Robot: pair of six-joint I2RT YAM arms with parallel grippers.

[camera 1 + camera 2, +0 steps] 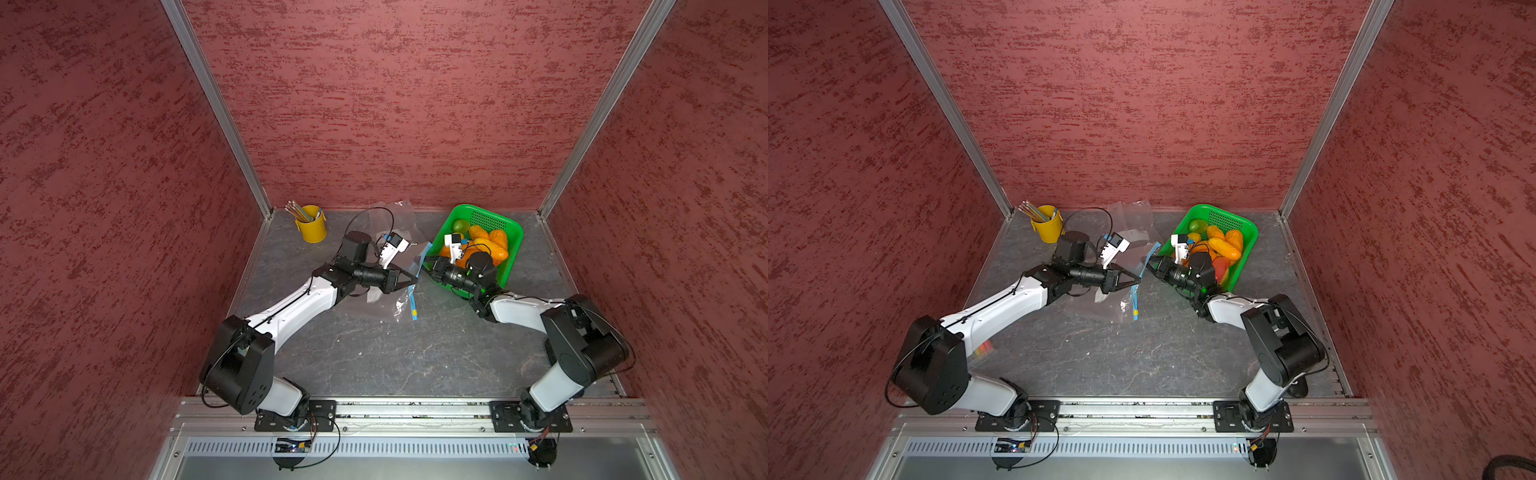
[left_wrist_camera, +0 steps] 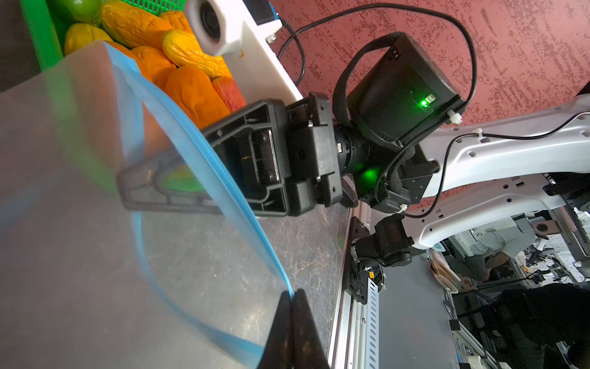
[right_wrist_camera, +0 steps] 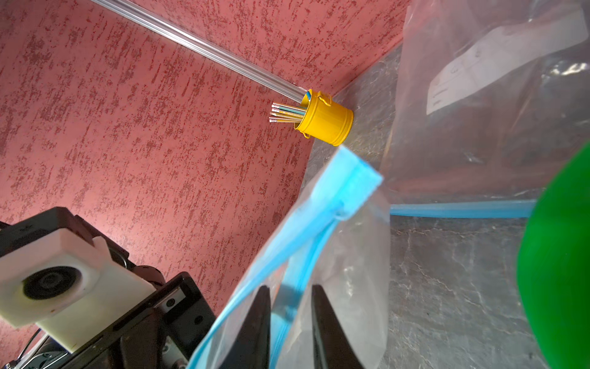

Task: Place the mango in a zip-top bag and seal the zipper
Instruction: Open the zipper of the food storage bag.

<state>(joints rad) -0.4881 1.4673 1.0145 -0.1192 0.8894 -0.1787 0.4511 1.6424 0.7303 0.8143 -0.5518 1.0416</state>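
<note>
Currently my left tool [image 2: 292,319] is pressed together, pinching the blue zipper strip [image 2: 223,198] of the zip-top bag [image 1: 386,303] and holding that part of the rim up off the counter [image 1: 374,365]. The bag sits just past centre, toward 12 o'clock. Its clear film sags down to the surface below the tool.

My right tool [image 3: 290,319] comes in from 3 o'clock at the same rim. In the right wrist view its jaws stand a little apart, one on each side of the zipper strip. I cannot tell whether either pad touches the film. In both top views the two tools face each other tip to tip, close together, with the bag's rim running between them.

The mangoes [image 1: 496,243] are not in the bag. They lie heaped, orange and yellow, in the green basket [image 1: 490,218] at about 2 o'clock, with a green fruit [image 1: 460,225] at its far side. The basket is just beside the right tool's wrist.

A second clear bag [image 3: 479,111] with a white label lies flat near the back wall at 12 o'clock. A yellow bucket [image 1: 311,228] of pencils stands at 11 o'clock, well apart from both tools.
</note>
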